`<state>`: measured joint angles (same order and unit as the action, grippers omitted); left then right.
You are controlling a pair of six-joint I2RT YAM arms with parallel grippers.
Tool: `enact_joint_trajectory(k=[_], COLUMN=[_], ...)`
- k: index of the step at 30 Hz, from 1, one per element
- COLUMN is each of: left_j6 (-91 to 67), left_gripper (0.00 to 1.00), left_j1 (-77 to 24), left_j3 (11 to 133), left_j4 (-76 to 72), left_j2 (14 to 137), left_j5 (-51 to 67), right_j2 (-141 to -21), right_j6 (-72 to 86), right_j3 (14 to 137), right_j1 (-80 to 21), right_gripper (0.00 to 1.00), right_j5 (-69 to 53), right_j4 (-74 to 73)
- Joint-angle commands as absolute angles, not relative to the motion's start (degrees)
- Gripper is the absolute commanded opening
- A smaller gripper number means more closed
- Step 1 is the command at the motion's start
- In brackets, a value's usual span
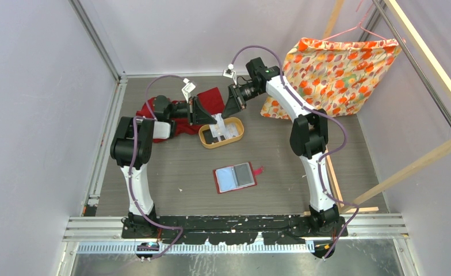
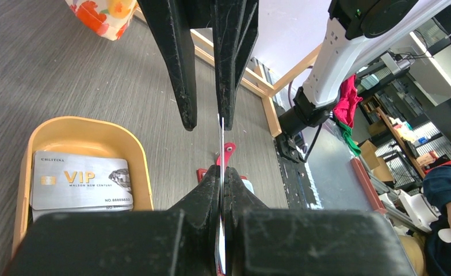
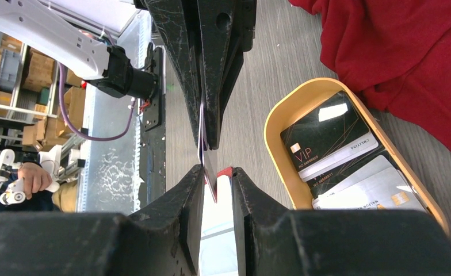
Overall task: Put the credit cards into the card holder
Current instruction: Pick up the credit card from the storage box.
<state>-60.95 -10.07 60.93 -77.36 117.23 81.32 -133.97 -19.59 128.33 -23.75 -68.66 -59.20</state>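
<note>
The counter (image 1: pixel 171 172) carries a flowered cloth (image 1: pixel 332 75) at its far right corner and a red cloth (image 1: pixel 211 98) near the middle of its far edge. Just in front of the red cloth sits an oval tan tray (image 1: pixel 237 137), which holds several credit cards (image 3: pixel 327 138) lying flat and overlapping. The card holder (image 1: pixel 234 178) lies open at the counter's middle, well apart from the tray. Above the tray, my left end effector (image 2: pixel 223 169) is clamped tight on one card (image 2: pixel 221 149), held edge-up. My right end effector (image 3: pixel 217 172) faces it, its jaws parted around that card's free edge.
</note>
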Motion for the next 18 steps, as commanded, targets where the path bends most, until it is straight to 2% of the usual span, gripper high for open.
enact_joint_trajectory(k=[1,18], left_j6=[-61.62,-60.87], left_gripper=[0.0,0.0], left_j1=[-10.63,-11.17], left_j3=[61.77,60.89], left_j4=[-82.0,-82.0], left_j2=[117.21,114.96], left_j5=[79.55,81.13], right_j2=[-130.54,-130.55], right_j6=[-21.23,-18.86], right_j3=[129.97,128.58], right_j1=[-24.95,-24.87], right_gripper=[0.29,0.26], right_j5=[-68.42,-69.28], right_j4=[-60.24,-58.47])
